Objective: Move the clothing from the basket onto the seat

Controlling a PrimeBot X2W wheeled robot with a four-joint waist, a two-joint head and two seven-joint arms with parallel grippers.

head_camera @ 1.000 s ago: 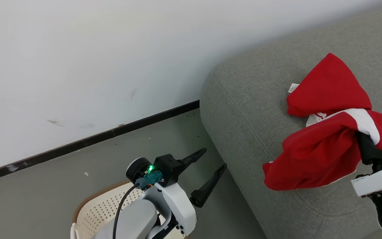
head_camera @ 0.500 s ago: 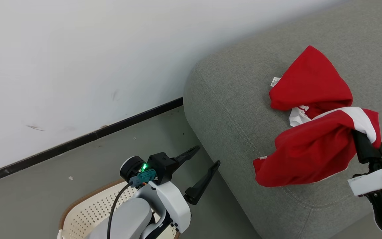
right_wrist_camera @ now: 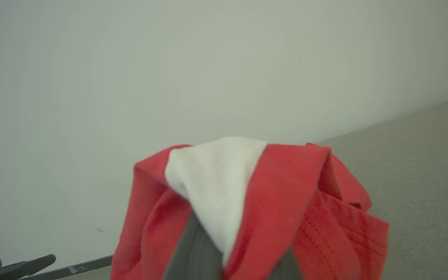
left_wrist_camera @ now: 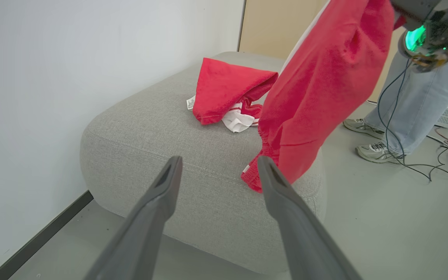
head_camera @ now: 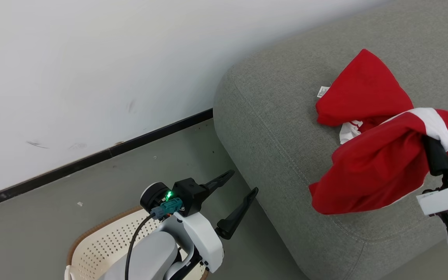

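At 3 o'clock in the head view, the clothing is pinched by the right gripper, with its hem hung at the near edge of the seat. A second garment is laid on the seat at 1 o'clock. The left gripper is held spread and empty over the floor between the basket and the seat. The cloth should be carried further inboard before release, or a slide off the edge is risked.
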